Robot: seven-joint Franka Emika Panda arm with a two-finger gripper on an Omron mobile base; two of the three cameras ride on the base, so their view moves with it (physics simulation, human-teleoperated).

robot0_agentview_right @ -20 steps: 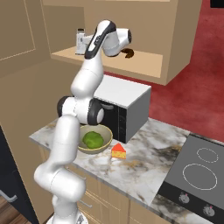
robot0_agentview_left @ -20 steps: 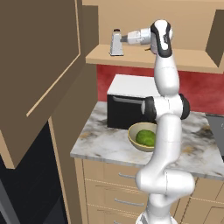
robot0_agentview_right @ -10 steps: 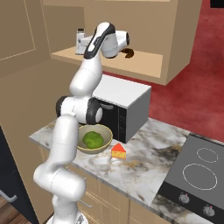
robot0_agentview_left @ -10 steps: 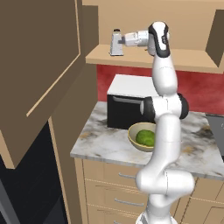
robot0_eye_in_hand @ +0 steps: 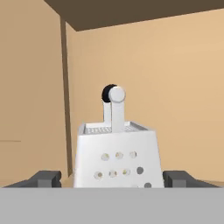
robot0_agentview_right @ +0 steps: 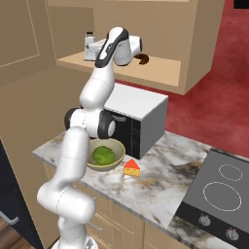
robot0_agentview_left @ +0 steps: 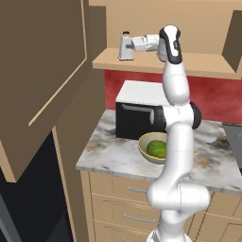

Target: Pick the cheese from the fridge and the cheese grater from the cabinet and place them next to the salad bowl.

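Here the cheese grater [robot0_eye_in_hand: 117, 155] stands upright on the shelf of the open cabinet [robot0_agentview_left: 156, 64], in the upper middle of the left base view, and the gripper [robot0_eye_in_hand: 114, 178] is level with its lower body. The jaws are spread wide, one fingertip showing on each side of the grater with a clear gap only at the left flank, so nothing is held yet. As a rigid metal box it should not deform under a squeeze, but its smooth tapered walls could slide downward out of the fingers; taking it low, across the wider base, looks safest. It is probably light and easy to tip. A dark brown object [robot0_agentview_right: 141, 59] lies on the shelf right of the arm. Below, the microwave [robot0_agentview_right: 137, 112], the salad bowl [robot0_agentview_right: 104, 154] and the cheese [robot0_agentview_right: 132, 168] share the marble counter [robot0_agentview_right: 170, 185].
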